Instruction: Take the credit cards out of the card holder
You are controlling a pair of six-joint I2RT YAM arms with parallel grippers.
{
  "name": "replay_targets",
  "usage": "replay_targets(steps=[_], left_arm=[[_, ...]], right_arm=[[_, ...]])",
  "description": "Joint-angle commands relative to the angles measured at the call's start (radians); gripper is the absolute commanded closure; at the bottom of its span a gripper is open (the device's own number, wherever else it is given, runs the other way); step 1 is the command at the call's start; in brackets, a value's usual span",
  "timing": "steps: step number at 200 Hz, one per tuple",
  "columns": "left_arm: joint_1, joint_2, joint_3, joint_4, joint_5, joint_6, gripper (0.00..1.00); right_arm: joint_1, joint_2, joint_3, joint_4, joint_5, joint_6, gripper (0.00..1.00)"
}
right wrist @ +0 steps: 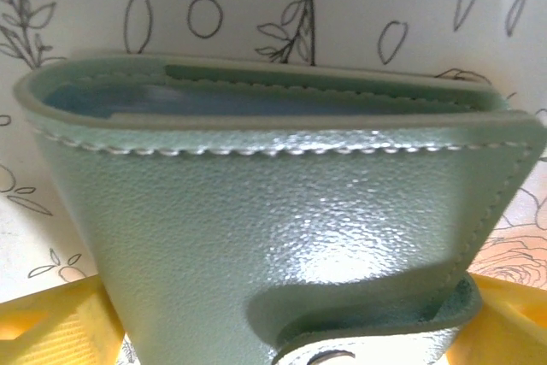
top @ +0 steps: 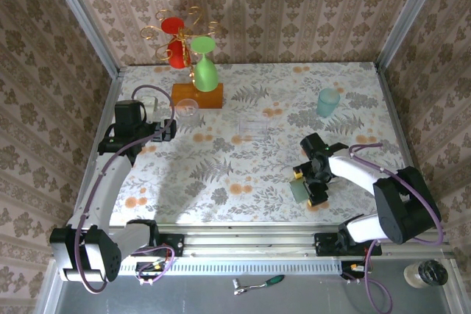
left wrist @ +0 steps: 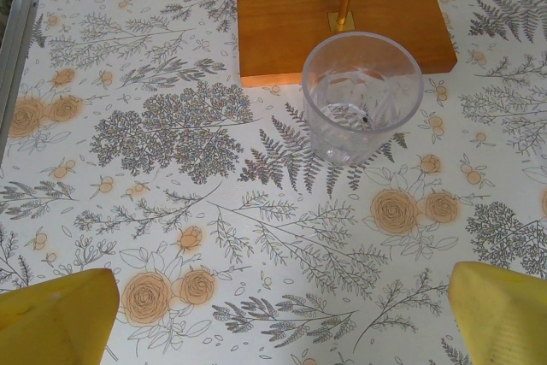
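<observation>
Closed card holder (right wrist: pixel 273 211) sitting on floral tablecloth (top: pixel 243 174), near-right, between yellow fingers (right wrist: pixel 51 331) of right gripper (top: pixel 306 185); clamping or merely flanking, cannot tell. Wide-spread, released left gripper (left wrist: pixel 273 318) hovering near clear glass tumbler (left wrist: pixel 361 96).

Layout on the table (top: pixel 243 182), clock read from its middle, 12 o'clock being the far wall.

The stand's block (top: pixel 197 95) sits at 11 o'clock, with the glass (top: pixel 187 109) just before it, between the block and the left tool (top: pixel 165 131) at 9 o'clock. The tray (top: pixel 252 127) lies near the middle, the cup (top: pixel 328 101) at 2 o'clock. At 4 o'clock the card holder (top: pixel 300 190) is between the fingers of the right tool (top: pixel 313 182).
</observation>
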Motion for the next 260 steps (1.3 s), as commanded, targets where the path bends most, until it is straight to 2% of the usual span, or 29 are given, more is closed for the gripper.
replay_targets(steps=[1, 26, 73, 112, 158, 228, 260], left_arm=[[-0.006, 0.006, 0.005, 0.003, 0.006, 0.023, 0.0], [-0.006, 0.005, 0.004, 0.005, 0.009, 0.022, 0.0], [-0.006, 0.002, 0.003, 0.007, 0.013, 0.02, 0.0], [-0.006, 0.003, 0.004, 0.006, 0.017, 0.02, 0.0], [-0.006, 0.001, 0.002, 0.012, 0.021, 0.018, 0.0], [-0.01, -0.031, -0.009, 0.023, 0.028, 0.011, 0.0], [-0.047, -0.039, 0.037, -0.032, -0.015, -0.079, 0.0]], right_arm=[[-0.005, 0.017, -0.001, 0.024, 0.057, -0.021, 0.14], [-0.006, 0.003, -0.002, 0.017, 0.071, -0.025, 0.19], [-0.004, -0.056, 0.005, 0.003, 0.086, -0.034, 0.24], [0.039, -0.036, 0.078, -0.024, 0.097, -0.144, 0.27], [0.169, 0.094, 0.229, -0.083, 0.124, -0.339, 0.27], [0.461, 0.385, 0.547, -0.147, 0.149, -0.509, 0.28], [0.509, 0.477, 0.652, -0.186, 0.178, -0.56, 0.28]])
